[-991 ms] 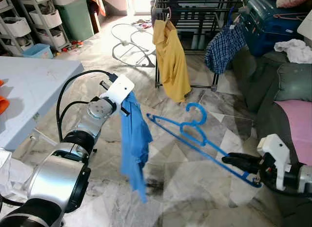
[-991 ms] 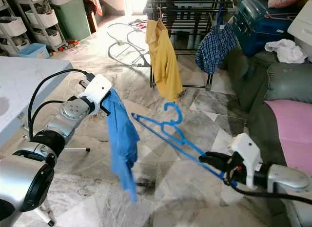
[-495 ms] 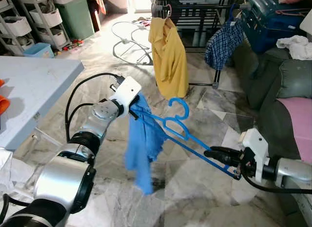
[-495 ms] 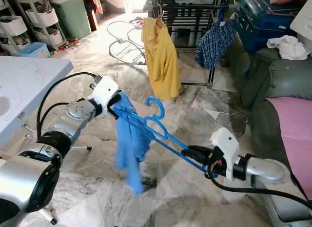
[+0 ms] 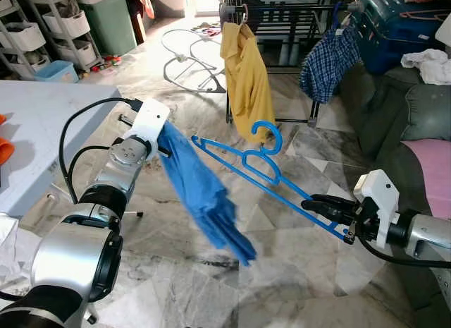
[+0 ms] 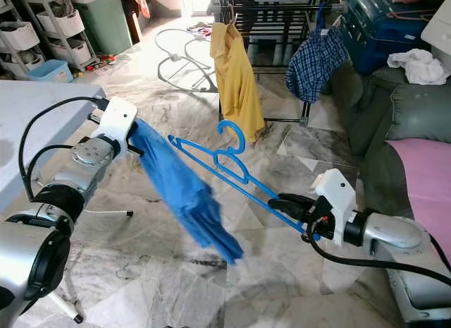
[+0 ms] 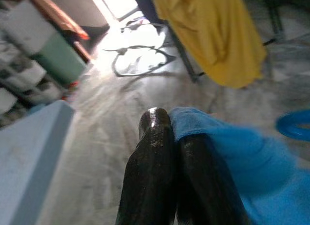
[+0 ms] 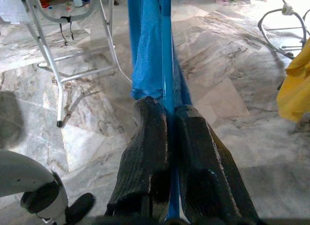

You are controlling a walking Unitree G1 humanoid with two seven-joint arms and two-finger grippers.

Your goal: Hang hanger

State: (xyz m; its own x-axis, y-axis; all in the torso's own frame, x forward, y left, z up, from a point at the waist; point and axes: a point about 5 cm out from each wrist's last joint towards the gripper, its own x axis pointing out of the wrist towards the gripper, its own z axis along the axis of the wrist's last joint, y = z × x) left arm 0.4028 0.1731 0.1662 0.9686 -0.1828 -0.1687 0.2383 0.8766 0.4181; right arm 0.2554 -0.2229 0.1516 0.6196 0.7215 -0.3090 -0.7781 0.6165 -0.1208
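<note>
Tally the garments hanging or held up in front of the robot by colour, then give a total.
Blue: 1, the blue shirt held in the left hand
Yellow: 1, the yellow shirt on the drying rack
Blue plaid: 1, the plaid shirt on the rack
Total: 3

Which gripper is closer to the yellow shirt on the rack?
Left. The left gripper, holding the blue garment, is nearer the yellow shirt; the right gripper, clamping the blue hanger, is lower and farther.

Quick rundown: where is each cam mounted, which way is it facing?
Left and right eye views: head, looking down at the floor; left gripper holds the blue shirt, right gripper the blue hanger.
Left wrist view: along its fingers toward the yellow shirt.
Right wrist view: along fingers clamping the hanger.
Shared: shirt, hanger.
</note>
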